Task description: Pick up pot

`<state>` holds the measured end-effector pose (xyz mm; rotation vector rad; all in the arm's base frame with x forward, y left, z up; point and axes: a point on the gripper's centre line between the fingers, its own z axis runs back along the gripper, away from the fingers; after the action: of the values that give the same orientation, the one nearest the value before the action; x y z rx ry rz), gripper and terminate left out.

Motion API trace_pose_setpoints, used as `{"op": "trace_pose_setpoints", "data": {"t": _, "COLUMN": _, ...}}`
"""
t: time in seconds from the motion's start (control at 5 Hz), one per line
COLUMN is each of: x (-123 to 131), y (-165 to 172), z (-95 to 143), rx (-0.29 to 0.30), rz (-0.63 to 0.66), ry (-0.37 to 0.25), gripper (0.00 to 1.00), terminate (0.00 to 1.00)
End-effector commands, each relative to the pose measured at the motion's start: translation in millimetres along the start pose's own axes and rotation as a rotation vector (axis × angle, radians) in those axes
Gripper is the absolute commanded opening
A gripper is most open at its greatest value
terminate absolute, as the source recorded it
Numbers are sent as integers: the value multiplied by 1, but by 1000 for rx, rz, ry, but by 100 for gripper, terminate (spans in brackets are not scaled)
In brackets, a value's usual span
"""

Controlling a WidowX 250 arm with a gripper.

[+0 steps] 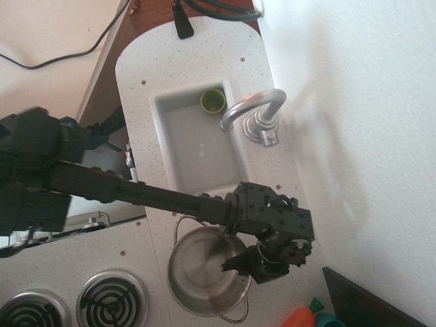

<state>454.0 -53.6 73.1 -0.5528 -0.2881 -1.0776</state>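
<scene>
Stainless steel fills the bottom of my view: the pot sits on the speckled counter at about 6 o'clock, with one thin wire handle at its 11 o'clock rim and another at its 5 o'clock rim. I see the gripper right at the pot's 3 o'clock rim, its dark tips reaching over the edge into the bowl. From this angle the wrist housing covers the fingers, so I cannot tell how far apart the jaws stand or whether they pinch the rim at all; they look to touch or overlap it.

At 8 o'clock from the pot lie two coiled stove burners. At 4 o'clock, near the frame edge, I make out an orange toy next to something teal.

The black arm runs from 9 o'clock across the counter to the wrist. Beyond it, toward 12 o'clock, is the white sink, with a small green cup in its far corner and a curved metal faucet on the 3 o'clock side.
</scene>
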Motion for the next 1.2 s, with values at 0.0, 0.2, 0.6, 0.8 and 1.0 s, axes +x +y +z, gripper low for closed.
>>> {"op": "trace_pose_setpoints", "data": {"t": 0.0, "x": 31, "y": -15, "z": 85, "rx": 217, "rz": -173, "ry": -338, "gripper": 0, "terminate": 0}}
{"op": "trace_pose_setpoints", "data": {"t": 0.2, "x": 41, "y": -20, "z": 133, "rx": 330, "rz": -258, "ry": -527, "gripper": 0, "terminate": 0}}
{"op": "trace_pose_setpoints", "data": {"t": 0.6, "x": 53, "y": -33, "z": 197, "rx": 421, "rz": -283, "ry": -652, "gripper": 0, "terminate": 0}}
{"op": "trace_pose_setpoints", "data": {"t": 0.8, "x": 55, "y": -30, "z": 190, "rx": 379, "rz": -273, "ry": -640, "gripper": 0, "terminate": 0}}
{"op": "trace_pose_setpoints", "data": {"t": 1.0, "x": 55, "y": -25, "z": 182, "rx": 334, "rz": -239, "ry": -595, "gripper": 0, "terminate": 0}}
